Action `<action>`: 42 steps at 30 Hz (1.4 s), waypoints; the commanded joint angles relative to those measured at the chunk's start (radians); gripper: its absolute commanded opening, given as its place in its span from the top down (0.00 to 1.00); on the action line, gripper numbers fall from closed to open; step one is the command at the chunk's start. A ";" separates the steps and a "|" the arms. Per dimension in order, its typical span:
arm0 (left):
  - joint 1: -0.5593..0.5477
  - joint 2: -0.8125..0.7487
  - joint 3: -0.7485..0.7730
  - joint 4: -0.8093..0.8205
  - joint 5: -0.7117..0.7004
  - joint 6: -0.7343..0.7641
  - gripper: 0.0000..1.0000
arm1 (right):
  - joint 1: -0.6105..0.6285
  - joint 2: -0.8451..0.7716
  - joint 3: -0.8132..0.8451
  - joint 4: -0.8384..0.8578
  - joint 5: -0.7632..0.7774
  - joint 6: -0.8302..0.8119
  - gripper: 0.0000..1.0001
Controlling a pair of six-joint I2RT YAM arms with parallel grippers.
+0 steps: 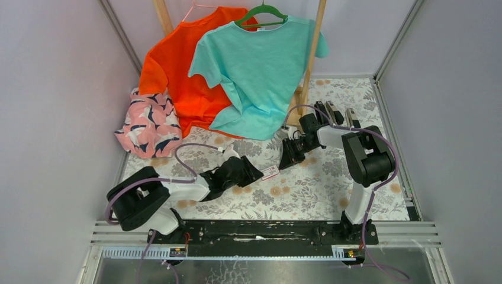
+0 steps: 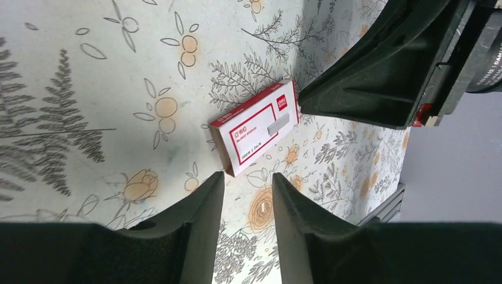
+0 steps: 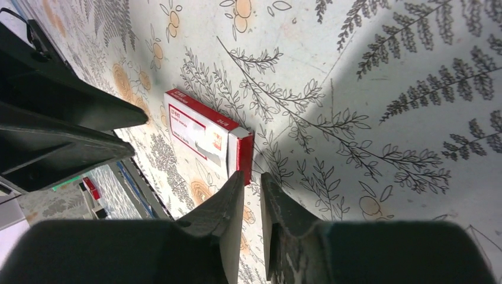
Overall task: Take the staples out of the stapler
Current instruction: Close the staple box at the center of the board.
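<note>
A small white-and-red box (image 1: 270, 173) of staples lies flat on the floral tablecloth between my two grippers. My left gripper (image 2: 245, 174) is open with nothing between its fingers; the box (image 2: 254, 127) lies just past its tips, close to the left fingertip (image 2: 216, 180). My right gripper (image 3: 251, 176) is open by a narrow gap and holds nothing. The box's red end (image 3: 243, 154) sits right beyond its tips. Dark objects that may be staplers (image 1: 334, 112) lie behind the right arm.
An orange shirt (image 1: 177, 77) and a teal shirt (image 1: 260, 71) hang from a wooden rack at the back. A pink patterned cloth (image 1: 148, 124) lies at the back left. Grey walls close in both sides, and a black rail (image 1: 260, 231) runs along the near edge.
</note>
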 commanded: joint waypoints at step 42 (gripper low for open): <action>0.008 0.162 0.144 -0.216 -0.057 0.082 0.83 | 0.059 0.013 0.036 -0.008 0.056 -0.017 0.92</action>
